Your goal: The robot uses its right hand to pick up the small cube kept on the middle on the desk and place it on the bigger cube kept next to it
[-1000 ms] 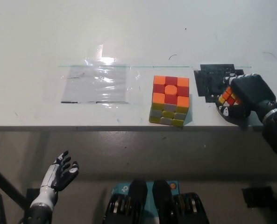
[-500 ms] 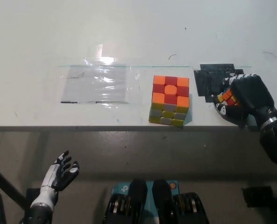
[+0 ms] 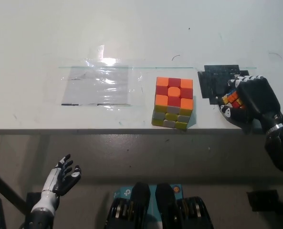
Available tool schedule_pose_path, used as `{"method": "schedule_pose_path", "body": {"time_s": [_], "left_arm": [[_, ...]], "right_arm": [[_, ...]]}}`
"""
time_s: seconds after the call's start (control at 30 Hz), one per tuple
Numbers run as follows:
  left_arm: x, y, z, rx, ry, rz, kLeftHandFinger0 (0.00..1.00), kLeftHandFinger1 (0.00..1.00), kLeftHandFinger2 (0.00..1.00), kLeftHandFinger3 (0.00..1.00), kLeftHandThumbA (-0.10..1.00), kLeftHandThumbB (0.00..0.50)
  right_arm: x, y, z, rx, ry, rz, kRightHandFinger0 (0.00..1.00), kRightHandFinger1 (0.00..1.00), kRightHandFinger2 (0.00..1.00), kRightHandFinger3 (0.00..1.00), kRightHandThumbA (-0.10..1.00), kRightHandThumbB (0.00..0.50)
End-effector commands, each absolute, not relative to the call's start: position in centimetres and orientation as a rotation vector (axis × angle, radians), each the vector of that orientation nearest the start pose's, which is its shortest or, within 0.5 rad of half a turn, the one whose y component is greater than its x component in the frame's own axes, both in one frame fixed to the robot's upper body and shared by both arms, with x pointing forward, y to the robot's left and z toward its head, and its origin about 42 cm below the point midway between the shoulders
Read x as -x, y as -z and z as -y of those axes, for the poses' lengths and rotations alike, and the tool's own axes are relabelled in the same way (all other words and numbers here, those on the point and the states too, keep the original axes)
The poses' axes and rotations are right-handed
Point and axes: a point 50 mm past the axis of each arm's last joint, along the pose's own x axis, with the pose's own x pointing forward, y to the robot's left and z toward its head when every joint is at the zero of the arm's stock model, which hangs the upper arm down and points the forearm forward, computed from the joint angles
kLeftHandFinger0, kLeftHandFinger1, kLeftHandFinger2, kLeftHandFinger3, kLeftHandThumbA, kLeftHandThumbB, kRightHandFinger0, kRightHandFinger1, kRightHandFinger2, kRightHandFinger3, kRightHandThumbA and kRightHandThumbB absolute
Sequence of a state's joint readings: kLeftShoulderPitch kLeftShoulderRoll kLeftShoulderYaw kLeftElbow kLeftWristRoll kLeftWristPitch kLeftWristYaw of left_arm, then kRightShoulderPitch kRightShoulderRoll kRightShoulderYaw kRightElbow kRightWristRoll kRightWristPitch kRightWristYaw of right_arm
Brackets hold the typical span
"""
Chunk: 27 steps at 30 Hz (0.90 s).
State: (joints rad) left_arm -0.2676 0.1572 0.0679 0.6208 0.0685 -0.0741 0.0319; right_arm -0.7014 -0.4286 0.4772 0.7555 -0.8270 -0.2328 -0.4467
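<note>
Small cube grasped in the black right robot hand at the bench's right side.

The small cube, showing orange, red and white squares, sits inside the curled fingers of the right robot hand, over the edge of a black patch on the white bench. The bigger cube stands near it on the left, apart from the hand, close to the bench's front edge, with an orange and red top and yellow and grey front. Further left lies a clear plastic sheet. The white left robot hand hangs below the bench at lower left, fingers spread, grasping nothing.
</note>
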Motion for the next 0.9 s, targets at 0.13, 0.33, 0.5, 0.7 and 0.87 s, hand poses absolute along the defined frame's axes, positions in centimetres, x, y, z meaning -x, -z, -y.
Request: {"method": "schedule_pose_path", "body": {"time_s": [0.13, 0.33, 0.5, 0.7, 0.87], "left_arm": [[-35.6, -3.6, -29.0, -0.224, -0.084, -0.217, 1.0, 1.0, 1.0, 1.0, 0.39, 0.254], [-35.4, -3.6, -29.1, -0.237, -0.08, -0.223, 1.0, 1.0, 1.0, 1.0, 0.4, 0.251], [-35.4, -3.5, -29.1, -0.234, -0.081, -0.232, 1.0, 1.0, 1.0, 1.0, 0.39, 0.257], [-35.4, -3.5, -29.1, -0.226, -0.085, -0.235, 1.0, 1.0, 1.0, 1.0, 0.39, 0.266], [-35.3, -3.2, -29.0, -0.232, -0.08, -0.24, 1.0, 1.0, 1.0, 1.0, 0.4, 0.266]], "right_arm": [[-48.9, -23.0, 25.8, 1.345, -0.043, 0.656, 0.0, 0.21, 0.54, 0.3, -0.1, 0.135], [-48.8, -26.6, 25.1, 1.33, -0.033, 0.754, 0.0, 0.22, 0.52, 0.35, -0.1, 0.175], [-48.8, -28.8, 24.4, 1.298, -0.026, 0.816, 0.0, 0.16, 0.46, 0.36, -0.1, 0.206], [-48.2, -30.3, 22.7, 1.249, -0.037, 0.889, 0.0, 0.14, 0.47, 0.37, -0.1, 0.194], [-47.2, -30.8, 21.5, 1.229, -0.062, 0.898, 0.0, 0.18, 0.55, 0.45, -0.1, 0.225]]}}
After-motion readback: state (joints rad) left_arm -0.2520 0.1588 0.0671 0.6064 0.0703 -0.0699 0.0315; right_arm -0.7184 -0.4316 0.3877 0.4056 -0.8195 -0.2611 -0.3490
